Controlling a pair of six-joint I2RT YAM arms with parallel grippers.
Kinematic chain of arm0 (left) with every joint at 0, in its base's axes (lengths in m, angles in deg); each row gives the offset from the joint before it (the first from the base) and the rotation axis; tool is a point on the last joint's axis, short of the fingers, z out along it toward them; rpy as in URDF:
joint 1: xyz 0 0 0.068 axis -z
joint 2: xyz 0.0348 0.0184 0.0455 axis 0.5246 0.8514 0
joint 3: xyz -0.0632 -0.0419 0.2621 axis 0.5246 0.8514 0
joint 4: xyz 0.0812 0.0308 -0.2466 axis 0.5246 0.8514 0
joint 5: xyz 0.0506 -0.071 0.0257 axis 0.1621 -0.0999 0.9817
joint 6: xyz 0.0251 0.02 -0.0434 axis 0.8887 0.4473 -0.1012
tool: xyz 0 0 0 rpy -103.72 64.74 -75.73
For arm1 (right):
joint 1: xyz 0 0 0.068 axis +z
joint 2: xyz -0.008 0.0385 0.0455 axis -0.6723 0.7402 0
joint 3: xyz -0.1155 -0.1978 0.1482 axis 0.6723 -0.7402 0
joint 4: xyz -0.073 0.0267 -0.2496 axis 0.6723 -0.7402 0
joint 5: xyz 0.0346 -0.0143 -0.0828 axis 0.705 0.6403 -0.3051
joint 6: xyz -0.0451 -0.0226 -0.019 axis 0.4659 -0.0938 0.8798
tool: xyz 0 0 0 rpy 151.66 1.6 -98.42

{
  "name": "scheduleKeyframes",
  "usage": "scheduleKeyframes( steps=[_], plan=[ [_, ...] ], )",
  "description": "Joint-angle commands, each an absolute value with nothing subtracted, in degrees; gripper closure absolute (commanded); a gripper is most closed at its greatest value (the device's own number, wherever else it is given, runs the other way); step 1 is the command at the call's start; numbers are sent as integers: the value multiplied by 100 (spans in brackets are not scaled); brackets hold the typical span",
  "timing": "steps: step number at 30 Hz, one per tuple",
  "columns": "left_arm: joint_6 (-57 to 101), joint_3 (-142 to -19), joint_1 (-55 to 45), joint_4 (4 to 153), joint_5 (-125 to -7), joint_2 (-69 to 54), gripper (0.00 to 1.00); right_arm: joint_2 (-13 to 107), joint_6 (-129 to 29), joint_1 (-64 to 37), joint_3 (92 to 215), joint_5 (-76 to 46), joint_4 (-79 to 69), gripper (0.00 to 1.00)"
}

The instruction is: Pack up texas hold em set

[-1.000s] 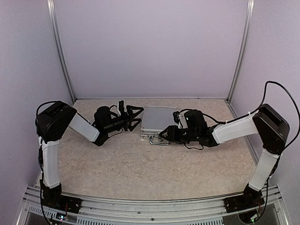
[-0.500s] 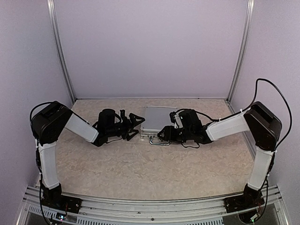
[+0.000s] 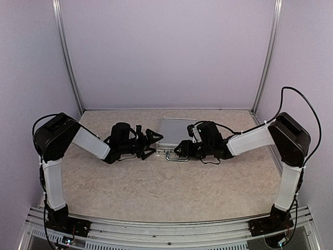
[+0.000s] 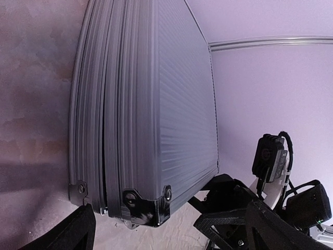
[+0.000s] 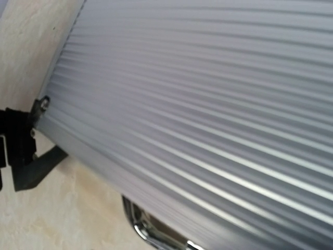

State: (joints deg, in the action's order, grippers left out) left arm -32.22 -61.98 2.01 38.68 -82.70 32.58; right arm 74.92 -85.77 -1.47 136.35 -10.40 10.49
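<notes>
**Top view:** Against one second earlier, the left gripper (image 3: 152,141) is found lower, at the near-left corner of the briefcase (image 3: 177,129). The right gripper (image 3: 182,148) is shifted slightly left, by the handle (image 3: 177,157). Counted: one closed briefcase, one handle, two grippers. The briefcase lies flat on the table (image 3: 156,182), between the grippers.

**Left wrist:** Fingers (image 4: 73,234) are spread wide with the briefcase corner between them. Nothing is clamped.

**Right wrist:** The ribbed lid, the handle, a black gripper finger and the table are seen. The finger spacing cannot be told.
</notes>
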Motion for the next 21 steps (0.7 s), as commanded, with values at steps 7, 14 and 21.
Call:
scheduleKeyframes(
  steps=[7, 14, 21],
  plan=[
    [-3340, -6170, 290, 3563, -8450, 3121, 1, 7491, -8548, -118, 13739, -1074, 993, 41],
    [-3337, -6288, 290, 3570, -8379, 3147, 1, 7560, -8604, -110, 13567, -1017, 1119, 41],
    [-3343, -6395, 299, 3625, -8407, 3133, 1, 7608, -8638, -52, 13479, -971, 1207, 41]
  ],
)
